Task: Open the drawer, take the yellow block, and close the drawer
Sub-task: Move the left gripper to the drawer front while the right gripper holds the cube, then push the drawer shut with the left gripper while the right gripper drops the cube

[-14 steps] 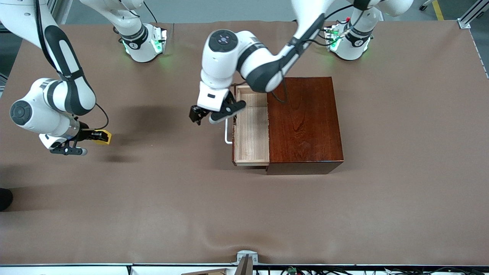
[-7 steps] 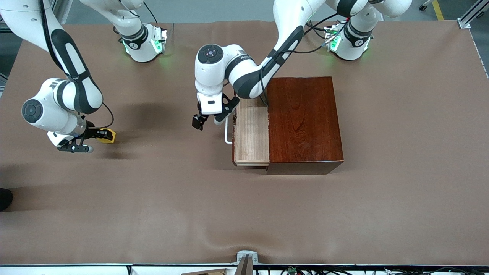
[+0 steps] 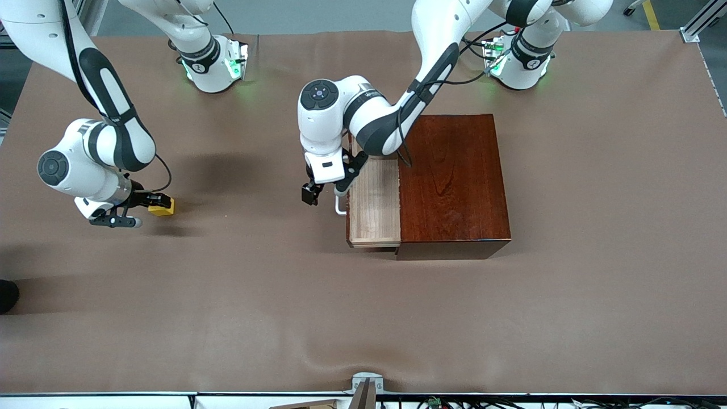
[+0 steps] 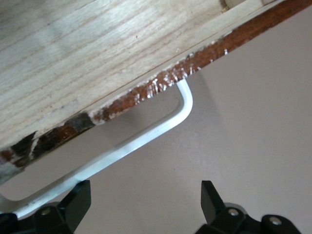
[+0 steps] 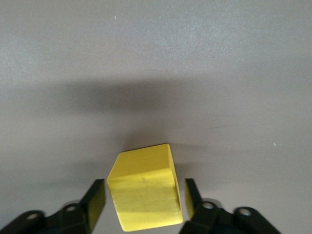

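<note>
Yellow block [image 5: 145, 192] — on the table [image 3: 363, 318] near the right arm's end, between the fingers of the right gripper [image 3: 139, 211], jaws released, gaps either side. Drawer [image 3: 374, 201] — partly out of the dark wooden box [image 3: 451, 182]. Left gripper [image 3: 325, 192] — jaws spread, at the white handle [image 4: 146, 134], neither finger touching it.

The glossy reddish-brown wooden box [image 3: 451, 182] and its pale-wood drawer [image 3: 375, 201], pulled partly out toward the right arm's end, block the middle of the brown table [image 3: 363, 318]. The left hand [image 3: 325, 193], fingers spread, crowds the drawer's white bar handle [image 4: 141, 136]. Near the right arm's end, the small yellow cube [image 5: 144, 192] sits between the right hand's [image 3: 136, 211] parted fingers, with slim gaps either side. Bare table runs between the two hands and nearer the camera.
</note>
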You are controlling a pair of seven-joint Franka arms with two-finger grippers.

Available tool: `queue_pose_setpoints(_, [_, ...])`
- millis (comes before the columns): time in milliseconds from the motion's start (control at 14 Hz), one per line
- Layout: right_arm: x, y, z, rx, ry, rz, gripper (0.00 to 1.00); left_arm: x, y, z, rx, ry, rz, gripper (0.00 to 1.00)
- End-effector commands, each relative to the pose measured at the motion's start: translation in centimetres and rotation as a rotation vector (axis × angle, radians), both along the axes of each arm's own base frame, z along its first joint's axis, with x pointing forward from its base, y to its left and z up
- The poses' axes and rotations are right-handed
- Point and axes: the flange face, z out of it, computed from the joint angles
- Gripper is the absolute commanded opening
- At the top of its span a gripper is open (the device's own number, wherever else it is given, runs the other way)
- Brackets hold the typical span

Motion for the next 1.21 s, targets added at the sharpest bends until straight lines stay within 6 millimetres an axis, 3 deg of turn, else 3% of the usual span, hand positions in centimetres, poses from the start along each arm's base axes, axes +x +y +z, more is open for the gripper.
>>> queue_pose_setpoints(0, [0.0,-0.2,0.5,-0.003,-0.012,0.014,1.0,0.9,1.6,0.0,0.068,0.02,0.029,1.0])
queue_pose_setpoints(143, [0.3,-0.2,1.3,-0.002,-0.018,0.026,1.0,3.5,4.1,-0.1,0.098,0.037,0.075,1.0])
queue_pose_setpoints(286, [1.0,-0.5,2.5,-0.002,-0.032,0.044,1.0,4.4,5.8,-0.6,0.147,0.073,0.09,1.0])
queue_pose_setpoints(643, [6.2,-0.9,12.5,0.037,0.094,0.06,1.0,5.1,7.5,-1.4,0.203,0.12,0.117,1.0])
queue_pose_setpoints(1143, [10.8,-0.2,25.5,0.02,-0.018,0.087,1.0,6.1,10.7,-2.1,0.309,0.21,0.162,1.0])
